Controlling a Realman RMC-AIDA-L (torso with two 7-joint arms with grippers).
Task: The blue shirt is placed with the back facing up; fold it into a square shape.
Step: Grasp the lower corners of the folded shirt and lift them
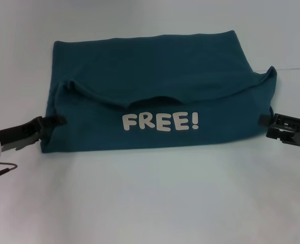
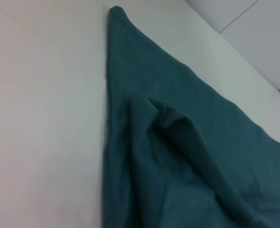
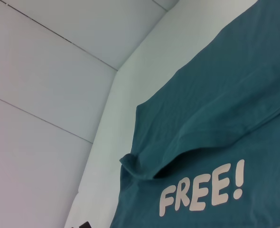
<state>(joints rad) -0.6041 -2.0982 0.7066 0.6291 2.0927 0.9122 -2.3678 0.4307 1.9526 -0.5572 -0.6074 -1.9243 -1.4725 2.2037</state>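
**Half-folded shirt, both grippers at its side edges**

The blue shirt (image 1: 155,86) lay on the white table (image 1: 150,203), already doubled: the near part had been turned up over the far part, so a white "FREE!" print (image 1: 160,122) faced up on the near layer, and the curved edge of that flap ran across the shirt just beyond the print. This contradicted any idea of a plain garment.

The left gripper (image 1: 58,121) sat at the shirt's left edge, level with the print, its tip touching the cloth. The right gripper (image 1: 264,119) sat at the shirt's right edge at the same level. Whether either pair of jaws was spread or pinching fabric could not be told; neither wrist view showed its own fingers.

Judged from this layout, 3 risks stood out:

1. If only 1 layer were caught at either edge, lifting would peel the flap open and undo the fold.
2. Uneven pulls by the 2 arms would skew the flap, whose right corner already rose higher than its left.
3. The soft knit bunched near the left edge, in the left wrist view; dragging could deepen that wrinkle and spoil a square outline.
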